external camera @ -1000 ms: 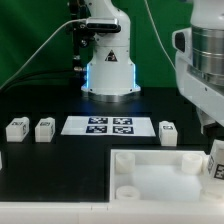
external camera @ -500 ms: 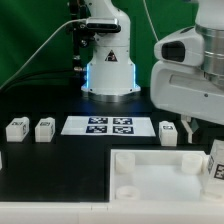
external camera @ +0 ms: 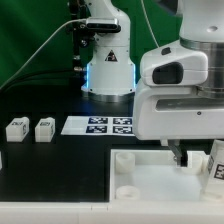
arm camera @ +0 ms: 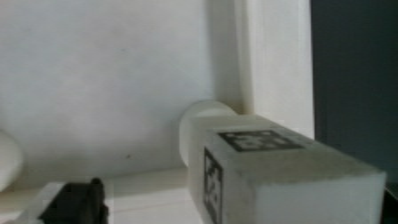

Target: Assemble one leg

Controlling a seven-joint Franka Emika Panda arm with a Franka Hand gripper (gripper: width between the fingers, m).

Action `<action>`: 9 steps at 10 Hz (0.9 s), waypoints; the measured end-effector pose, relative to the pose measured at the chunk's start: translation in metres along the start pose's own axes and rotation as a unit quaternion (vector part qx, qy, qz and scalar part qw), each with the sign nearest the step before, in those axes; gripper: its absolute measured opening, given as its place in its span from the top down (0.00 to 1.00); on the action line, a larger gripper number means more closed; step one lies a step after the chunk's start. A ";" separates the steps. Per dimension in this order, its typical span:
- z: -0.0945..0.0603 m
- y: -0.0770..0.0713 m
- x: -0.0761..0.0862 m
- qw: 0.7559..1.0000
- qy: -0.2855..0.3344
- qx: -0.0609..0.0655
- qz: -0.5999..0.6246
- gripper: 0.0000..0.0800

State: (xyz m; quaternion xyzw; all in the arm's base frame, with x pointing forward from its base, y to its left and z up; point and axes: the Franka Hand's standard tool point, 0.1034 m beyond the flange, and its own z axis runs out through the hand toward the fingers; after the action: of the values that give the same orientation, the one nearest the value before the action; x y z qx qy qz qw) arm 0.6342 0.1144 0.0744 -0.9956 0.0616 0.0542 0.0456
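2 legs sit only in exterior view; wrist view shows 1 leg.

The leg, a small white marker-faced block, stands upright at the tray's corner.

Even, bright light; wrist view soft and blurred, exterior view grainy.
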 end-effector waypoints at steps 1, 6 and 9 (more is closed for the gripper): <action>0.000 0.000 0.000 1.000 0.000 0.000 0.018 0.19; 0.000 -0.002 0.000 0.988 -0.001 0.003 0.155 0.64; 0.000 -0.003 0.000 0.955 -0.002 0.007 0.297 0.64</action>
State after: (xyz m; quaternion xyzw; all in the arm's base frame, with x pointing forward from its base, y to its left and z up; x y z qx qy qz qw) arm 0.6342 0.1172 0.0745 -0.9320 0.3546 0.0673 0.0341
